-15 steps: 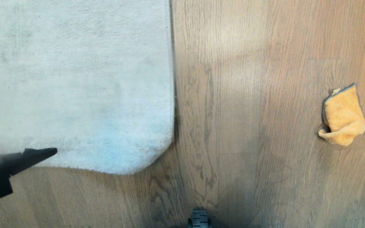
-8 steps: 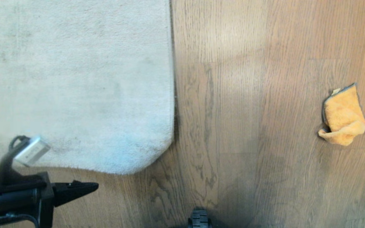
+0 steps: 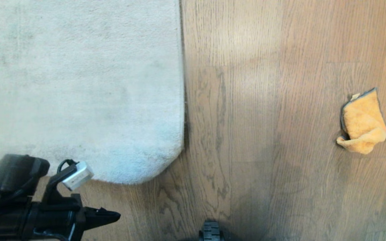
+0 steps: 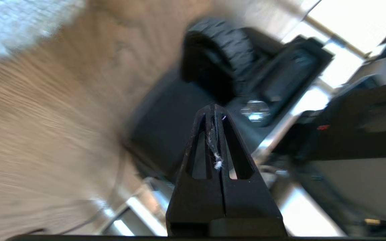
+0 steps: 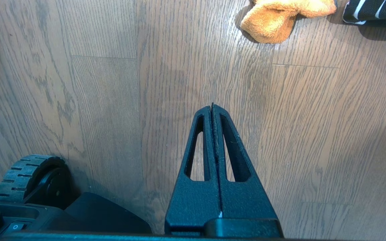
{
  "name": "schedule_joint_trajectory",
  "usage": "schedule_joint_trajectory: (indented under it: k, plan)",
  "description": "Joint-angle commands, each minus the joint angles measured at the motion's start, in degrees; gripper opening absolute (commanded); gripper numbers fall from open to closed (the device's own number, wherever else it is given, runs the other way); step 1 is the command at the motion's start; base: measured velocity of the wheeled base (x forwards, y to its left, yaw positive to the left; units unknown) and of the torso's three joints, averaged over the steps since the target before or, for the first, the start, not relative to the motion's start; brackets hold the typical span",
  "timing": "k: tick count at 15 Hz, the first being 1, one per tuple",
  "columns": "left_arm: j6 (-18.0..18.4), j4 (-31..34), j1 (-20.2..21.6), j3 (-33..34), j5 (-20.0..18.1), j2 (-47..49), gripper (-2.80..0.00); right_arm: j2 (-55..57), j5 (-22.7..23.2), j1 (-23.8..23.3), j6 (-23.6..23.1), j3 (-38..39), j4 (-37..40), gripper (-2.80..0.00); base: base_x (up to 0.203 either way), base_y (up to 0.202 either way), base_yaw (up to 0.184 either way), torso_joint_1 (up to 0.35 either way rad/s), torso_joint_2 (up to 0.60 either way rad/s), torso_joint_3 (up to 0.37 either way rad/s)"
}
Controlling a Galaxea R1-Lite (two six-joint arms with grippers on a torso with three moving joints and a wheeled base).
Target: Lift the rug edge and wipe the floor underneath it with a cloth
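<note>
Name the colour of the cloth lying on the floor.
Orange with thin grey trim; the cloth shows best in the head view.

brown wood-grain floor [image 3: 280, 83] w/ grey streaks, bright windows [image 4: 343, 23].

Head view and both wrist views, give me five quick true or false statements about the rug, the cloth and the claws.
1. The light grey-beige short-pile rug lies flat on the brown wood-grain plank floor. True.
2. The small orange microfibre cloth lies on the rug. False: it lies on bare floor, well apart from the rug.
3. The left claw is shut and empty. True.
4. The right claw grips the cloth. False: it is shut on nothing, apart from the cloth.
5. The left claw is above the rug. False: it is over floor beside the rug's near edge.
</note>
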Motion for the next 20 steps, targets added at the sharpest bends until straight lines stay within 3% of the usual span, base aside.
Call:
schedule_joint_trajectory:
  k: [1, 4, 6, 9, 13, 17, 20]
  plan:
    - [2.27, -3.97, 0.58, -0.90, 1.19, 8.05, -2.80, 0.05, 0.02, 0.00, -0.01, 0.00, -0.05, -2.80, 0.000, 0.000, 0.000, 0.000, 0.00, 0.000]
    - [3.04, -11.37, 0.92, -3.77, 2.08, 13.46, -2.80, 0.05, 0.02, 0.00, -0.01, 0.00, -0.05, -2.80, 0.000, 0.000, 0.000, 0.000, 0.00, 0.000]
    - [3.10, -12.81, 0.34, -6.62, 1.67, 15.69, -2.80, 0.05, 0.02, 0.00, -0.01, 0.00, -0.05, -2.80, 0.000, 0.000, 0.000, 0.000, 0.00, 0.000]
    - [2.40, -12.88, -1.76, -11.53, -2.68, 18.68, -2.80, 0.13, 0.02, 0.00, -0.01, 0.00, -0.05, -2.80, 0.000, 0.000, 0.000, 0.000, 0.00, 0.000]
    - [-4.80, -12.92, -6.73, -15.65, -8.27, 20.98, -2.80, 0.10, 0.02, 0.00, -0.01, 0.00, -0.05, -2.80, 0.000, 0.000, 0.000, 0.000, 0.00, 0.000]
    - [-3.30, -12.72, -6.80, -17.47, -6.47, 23.29, -2.80, 0.05, 0.02, 0.00, -0.01, 0.00, -0.05, -2.80, 0.000, 0.000, 0.000, 0.000, 0.00, 0.000]
    - [1.84, -12.50, -6.15, -17.51, -0.44, 24.12, -2.80, 0.05, 0.02, 0.00, -0.01, 0.00, -0.05, -2.80, 0.000, 0.000, 0.000, 0.000, 0.00, 0.000]
